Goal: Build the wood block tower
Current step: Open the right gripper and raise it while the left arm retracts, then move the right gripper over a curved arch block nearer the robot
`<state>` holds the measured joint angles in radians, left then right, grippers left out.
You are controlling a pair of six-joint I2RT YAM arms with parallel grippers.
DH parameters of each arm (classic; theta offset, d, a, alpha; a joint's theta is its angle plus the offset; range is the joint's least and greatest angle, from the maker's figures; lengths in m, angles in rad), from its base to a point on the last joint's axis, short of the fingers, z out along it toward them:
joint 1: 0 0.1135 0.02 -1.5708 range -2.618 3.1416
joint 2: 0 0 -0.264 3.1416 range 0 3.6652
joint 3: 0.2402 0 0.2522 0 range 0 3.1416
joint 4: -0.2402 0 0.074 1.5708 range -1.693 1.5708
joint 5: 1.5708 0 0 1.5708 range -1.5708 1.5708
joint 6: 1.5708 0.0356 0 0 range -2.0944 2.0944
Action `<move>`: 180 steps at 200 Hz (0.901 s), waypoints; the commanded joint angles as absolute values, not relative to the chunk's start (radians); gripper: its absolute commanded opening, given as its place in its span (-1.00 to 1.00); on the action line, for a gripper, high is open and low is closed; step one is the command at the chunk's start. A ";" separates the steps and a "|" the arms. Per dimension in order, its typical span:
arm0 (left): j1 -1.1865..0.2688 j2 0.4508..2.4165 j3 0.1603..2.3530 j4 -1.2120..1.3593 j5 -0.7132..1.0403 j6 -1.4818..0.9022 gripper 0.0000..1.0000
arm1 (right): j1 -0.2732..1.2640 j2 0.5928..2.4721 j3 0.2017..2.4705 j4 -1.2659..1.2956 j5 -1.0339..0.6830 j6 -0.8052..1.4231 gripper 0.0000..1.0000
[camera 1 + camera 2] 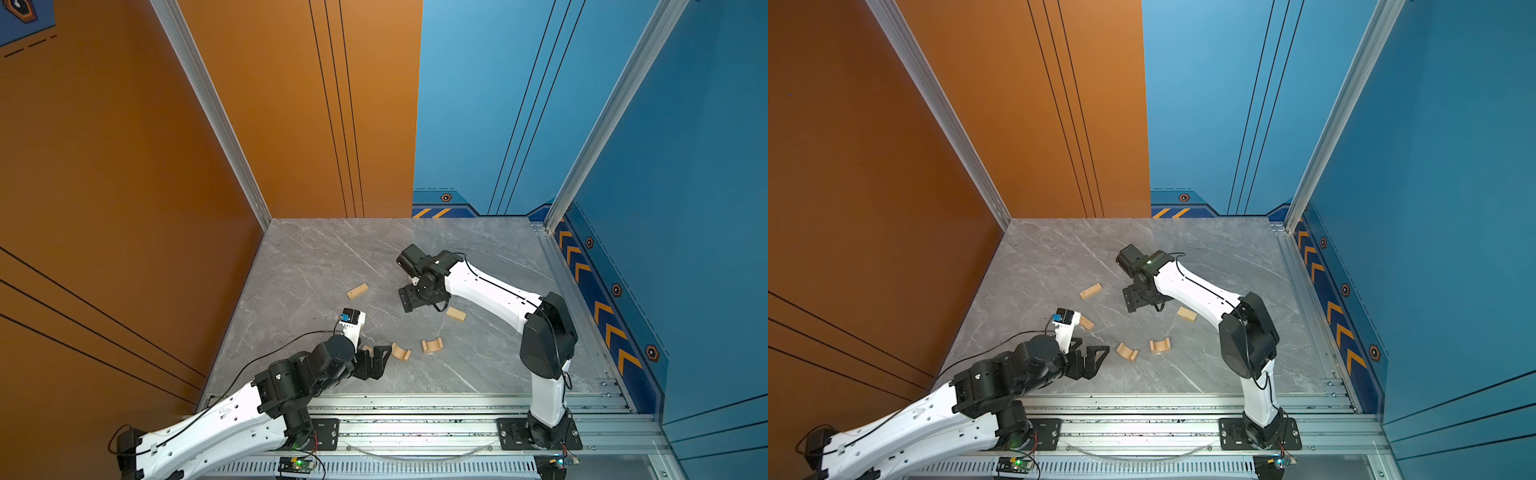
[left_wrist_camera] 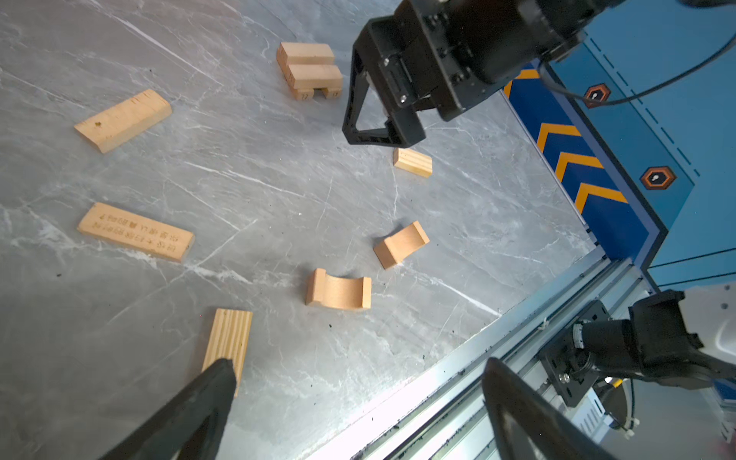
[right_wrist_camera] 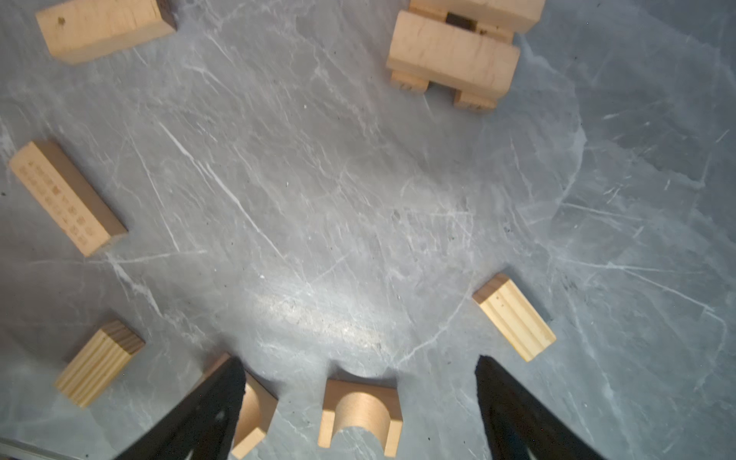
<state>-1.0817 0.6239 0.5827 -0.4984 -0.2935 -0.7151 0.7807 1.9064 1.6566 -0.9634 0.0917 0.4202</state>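
We see our left gripper (image 2: pixel 358 363) with its fingers (image 2: pixel 191 410) spread wide and nothing between them. One fingertip sits right at the end of a grooved slab (image 2: pixel 229 338), though we cannot tell if it touches. Our right gripper (image 3: pixel 358 361) is likewise wide apart and empty, poised above the grey table (image 3: pixel 318 199). One arch (image 3: pixel 360 414) lies on the table below the gap, and a second arch (image 3: pixel 257 410) is partly hidden behind one finger. Near that gripper stands the tower (image 2: pixel 312 71), just two bars crossed over two lower ones. In both top views the right arm (image 1: pixel 486 291) covers it. Farther out, flat and scattered, lie a second grooved slab (image 1: pixel 456 313), a plain bar (image 1: pixel 357 291) and an engraved bar (image 2: pixel 135 231), all well apart.
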 commanded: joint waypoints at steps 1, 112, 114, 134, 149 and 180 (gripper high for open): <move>-1.161 0.620 0.554 -0.522 -0.437 -0.785 0.96 | 0.784 1.834 1.558 -0.903 0.130 0.443 0.83; -1.364 0.714 0.478 -0.459 -0.572 -0.913 0.96 | 0.902 1.655 1.149 -0.719 0.189 0.478 0.84; -1.365 0.715 0.478 -0.459 -0.571 -0.913 0.96 | 0.903 1.655 1.147 -0.720 0.191 0.477 0.83; -1.364 0.725 0.490 -0.459 -0.577 -0.907 0.95 | 0.924 1.664 1.141 -0.719 0.205 0.468 0.83; -1.367 0.728 0.496 -0.459 -0.578 -0.902 0.96 | 0.935 1.663 1.138 -0.717 0.203 0.464 0.83; -1.367 0.727 0.495 -0.460 -0.580 -0.903 0.96 | 0.958 1.650 1.119 -0.689 0.159 0.455 0.83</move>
